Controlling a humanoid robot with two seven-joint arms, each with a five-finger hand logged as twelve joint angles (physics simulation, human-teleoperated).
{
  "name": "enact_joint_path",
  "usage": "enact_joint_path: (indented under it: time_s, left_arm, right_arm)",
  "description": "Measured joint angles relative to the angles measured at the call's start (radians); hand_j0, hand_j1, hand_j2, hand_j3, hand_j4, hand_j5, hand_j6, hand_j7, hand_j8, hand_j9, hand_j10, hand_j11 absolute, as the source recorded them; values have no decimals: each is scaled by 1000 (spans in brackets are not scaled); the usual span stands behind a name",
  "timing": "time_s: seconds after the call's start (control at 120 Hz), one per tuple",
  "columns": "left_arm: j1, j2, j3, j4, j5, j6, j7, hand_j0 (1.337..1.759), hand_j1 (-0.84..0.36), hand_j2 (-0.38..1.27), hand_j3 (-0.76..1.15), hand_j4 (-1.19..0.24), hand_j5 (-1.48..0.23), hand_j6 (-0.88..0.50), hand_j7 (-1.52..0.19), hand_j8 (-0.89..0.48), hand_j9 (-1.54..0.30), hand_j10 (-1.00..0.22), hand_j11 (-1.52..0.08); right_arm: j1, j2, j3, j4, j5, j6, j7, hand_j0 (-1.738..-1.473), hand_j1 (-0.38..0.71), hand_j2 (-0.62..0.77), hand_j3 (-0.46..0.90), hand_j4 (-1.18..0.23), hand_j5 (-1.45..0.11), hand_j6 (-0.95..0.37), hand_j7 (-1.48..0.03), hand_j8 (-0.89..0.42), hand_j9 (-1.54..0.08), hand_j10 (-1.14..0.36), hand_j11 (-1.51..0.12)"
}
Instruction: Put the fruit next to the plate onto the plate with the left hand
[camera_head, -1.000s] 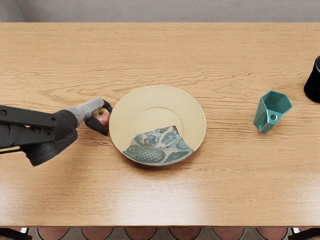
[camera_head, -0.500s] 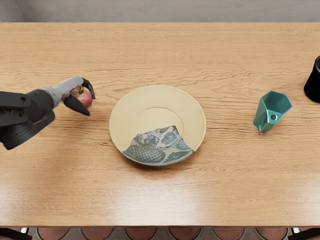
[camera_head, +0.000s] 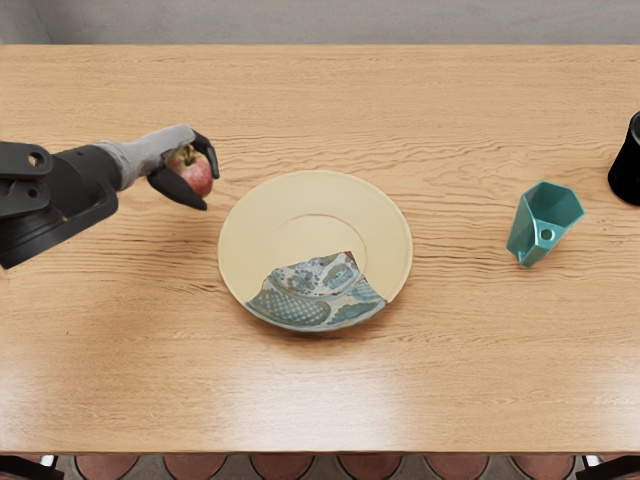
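Cream plate, patterned at its near rim, mid-tabletop, bare of fruit. Teal cup toward the right edge, well apart. Red apple toward the left edge, just beyond the plate's far-left rim, apparently lifted clear of the wood, enclosed by the curled fingers of the left hand. Black object cut off by the right edge. Grasp and lift judged done; carry over the plate and release outstanding.

Wooden table — grey wall behind
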Motion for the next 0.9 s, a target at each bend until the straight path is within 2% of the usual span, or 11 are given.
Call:
enact_joint_path:
  time_s: [0.225,0.333,0.475,0.517,0.533,0.567,0.625,0.675,0.683,0.725,0.9]
  left_arm:
    - [-38,-8,-88,-17,-14,-221,0,1637,-257,115,0,-654,-1201,-227,-1187,-111,-1200,-286,-1245]
    - [-67,-72,-108,-22,-10,-279,1,1639,-248,84,0,-651,-1198,-240,-1195,-111,-1199,-285,-1235]
    - [-70,-162,-113,-17,19,-302,2,1639,-276,138,0,-642,-1209,-225,-1212,-101,-1205,-311,-1235]
    - [-69,-184,-112,-11,28,-302,2,1638,-260,102,0,-642,-1207,-226,-1214,-103,-1205,-339,-1239]
    - [-69,-188,-111,-9,32,-302,3,1638,-250,78,0,-645,-1206,-229,-1212,-108,-1202,-294,-1239]
    - [-69,-208,-109,-3,39,-303,4,1638,-238,41,0,-638,-1218,-220,-1220,-104,-1206,-298,-1238]
    - [-69,-227,-104,8,48,-301,6,1638,-209,-16,0,-661,-1222,-248,-1224,-125,-1202,-357,-1238]
    - [-69,-241,-100,20,52,-300,7,1638,-254,43,0,-660,-1223,-233,-1228,-126,-1201,-377,-1236]
    - [-69,-242,-100,21,53,-300,7,1638,-262,51,0,-657,-1224,-231,-1228,-126,-1201,-296,-1238]
    - [-69,-247,-96,27,55,-300,8,1638,-288,136,0,-642,-1228,-209,-1227,-108,-1201,-263,-1238]
    - [-69,-261,-89,38,47,-304,10,1640,-233,75,0,-669,-1187,-239,-1188,-130,-1196,-280,-1233]
  right_arm:
    - [0,0,0,0,0,0,0,-1658,-312,-6,0,-31,-40,-31,-40,-31,-40,-31,-40]
    - [0,0,0,0,0,0,0,-1658,-312,-6,0,-31,-40,-31,-40,-31,-40,-31,-40]
    - [0,0,0,0,0,0,0,-1658,-312,-6,0,-31,-40,-31,-40,-31,-40,-31,-40]
    - [0,0,0,0,0,0,0,-1658,-312,-6,0,-31,-40,-31,-40,-31,-40,-31,-40]
    - [0,0,0,0,0,0,0,-1658,-312,-6,0,-31,-40,-31,-40,-31,-40,-31,-40]
    - [0,0,0,0,0,0,0,-1658,-312,-6,0,-31,-40,-31,-40,-31,-40,-31,-40]
    - [0,0,0,0,0,0,0,-1658,-312,-6,0,-31,-40,-31,-40,-31,-40,-31,-40]
    - [0,0,0,0,0,0,0,-1658,-312,-6,0,-31,-40,-31,-40,-31,-40,-31,-40]
    - [0,0,0,0,0,0,0,-1658,-312,-6,0,-31,-40,-31,-40,-31,-40,-31,-40]
    - [0,0,0,0,0,0,0,-1658,-312,-6,0,-31,-40,-31,-40,-31,-40,-31,-40]
    - [0,0,0,0,0,0,0,-1658,-312,-6,0,-31,-40,-31,-40,-31,-40,-31,-40]
